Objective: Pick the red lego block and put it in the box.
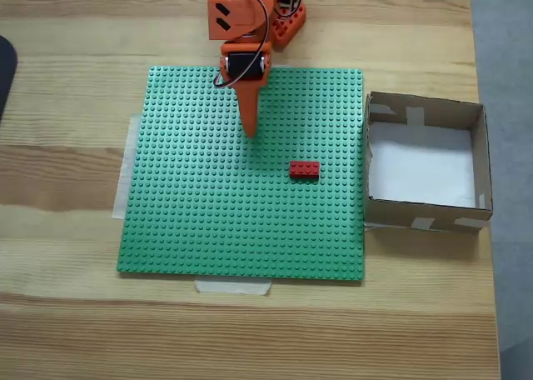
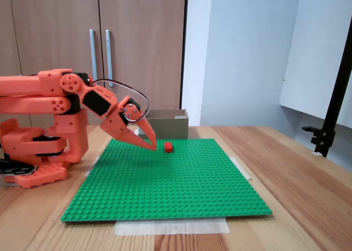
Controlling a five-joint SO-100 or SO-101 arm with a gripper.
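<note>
Fixed view from above: the red lego block (image 1: 304, 170) lies flat on the green baseplate (image 1: 208, 222), in the right half of the plate, long side running left to right. In the fixed view from the side, the block (image 2: 169, 147) sits near the far edge of the baseplate (image 2: 176, 190).

The jaws (image 1: 249, 130) hang above the baseplate, up and to the left of the block as the view from above shows it, and do not touch it. The tips point down toward the plate. In the side view the jaws (image 2: 152, 146) taper to a single point just beside the block; they appear closed together with nothing between them.

The box (image 1: 481, 159) stands on the worktop (image 1: 67, 180) directly against the right edge of the baseplate, open side up, white floor visible, pale tape patches on its walls. Strips of pale tape (image 1: 233, 287) hold the baseplate edges to the worktop. The orange arm base (image 2: 38, 152) stands at the plate's edge.
</note>
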